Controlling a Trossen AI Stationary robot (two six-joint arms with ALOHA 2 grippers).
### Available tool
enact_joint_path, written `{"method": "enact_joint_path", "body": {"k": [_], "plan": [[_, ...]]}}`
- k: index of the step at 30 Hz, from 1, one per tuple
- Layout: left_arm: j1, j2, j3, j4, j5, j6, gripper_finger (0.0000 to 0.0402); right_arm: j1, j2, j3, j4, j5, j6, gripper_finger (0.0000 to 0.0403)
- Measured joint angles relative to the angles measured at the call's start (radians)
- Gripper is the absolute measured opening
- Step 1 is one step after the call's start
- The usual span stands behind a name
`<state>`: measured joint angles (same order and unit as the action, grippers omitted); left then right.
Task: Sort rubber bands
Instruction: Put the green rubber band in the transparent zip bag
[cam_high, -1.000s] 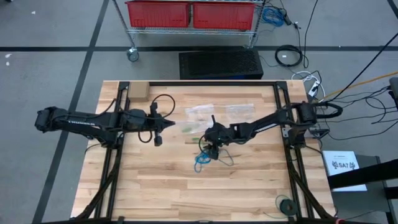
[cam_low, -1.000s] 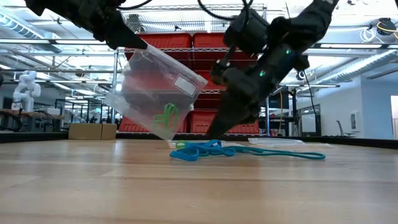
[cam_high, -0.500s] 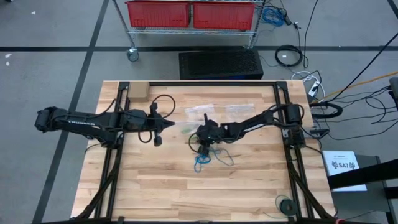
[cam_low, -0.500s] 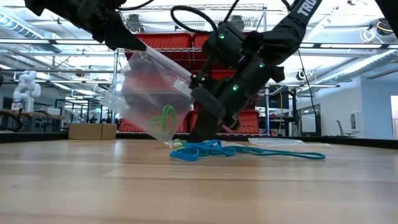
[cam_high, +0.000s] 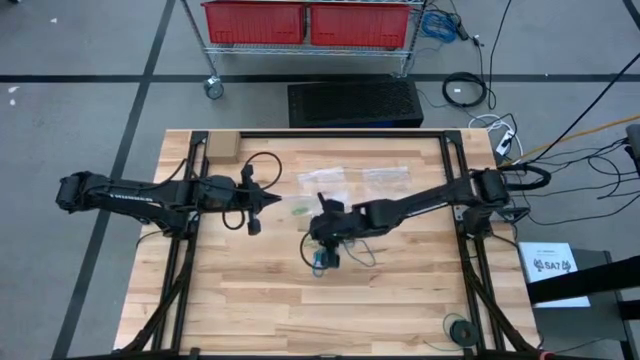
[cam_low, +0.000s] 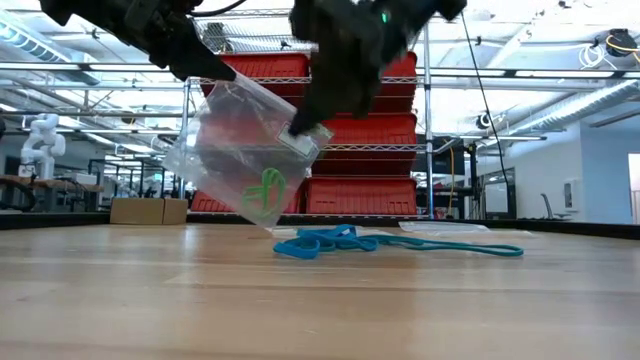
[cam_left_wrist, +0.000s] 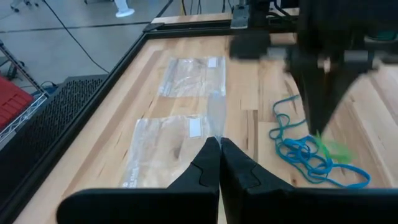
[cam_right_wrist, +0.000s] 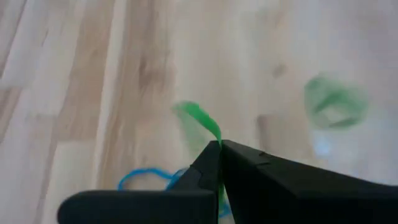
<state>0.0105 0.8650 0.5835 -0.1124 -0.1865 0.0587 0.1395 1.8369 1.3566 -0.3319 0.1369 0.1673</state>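
The left gripper (cam_high: 268, 203) hangs above the left half of the worktop (cam_high: 240, 300), jaws fully closed on the upper edge of a clear plastic bag (cam_low: 245, 150). The bag hangs tilted just clear of the wood, with a green band (cam_low: 264, 192) resting near its lowest corner.

Just right of it, over the middle of the worktop, the right gripper (cam_high: 322, 238) is raised, jaws pinched tight on a single green rubber band (cam_right_wrist: 200, 118), which dangles as a thin, limp loop from the fingertips.

The remaining rubber bands (cam_low: 330, 241) lie in a loose tangle on the wood beneath and a little right of the bag, bright blue loops heaped together with a long teal one trailing toward the right edge. Two more clear bags (cam_left_wrist: 189, 76) lie flat near the far edge.

The risks, as I judge them: the grip on so thin a band is slight, so it may slip out in transit. The bag's mouth looks pinched nearly closed, so the band could miss the opening and fall back onto the worktop.
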Motion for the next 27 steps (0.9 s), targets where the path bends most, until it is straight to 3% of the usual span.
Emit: {"method": "enact_joint_path", "body": {"k": [9, 27], "plan": [[0.000, 0.006, 0.000, 0.005, 0.081, 0.009, 0.0000, -0.030, -0.098, 0.108, -0.047, 0.116, -0.105, 0.0001], [0.000, 0.065, -0.001, 0.085, 0.097, 0.027, 0.0000, -0.097, -0.072, 0.114, -0.062, 0.096, -0.101, 0.0000]]}}
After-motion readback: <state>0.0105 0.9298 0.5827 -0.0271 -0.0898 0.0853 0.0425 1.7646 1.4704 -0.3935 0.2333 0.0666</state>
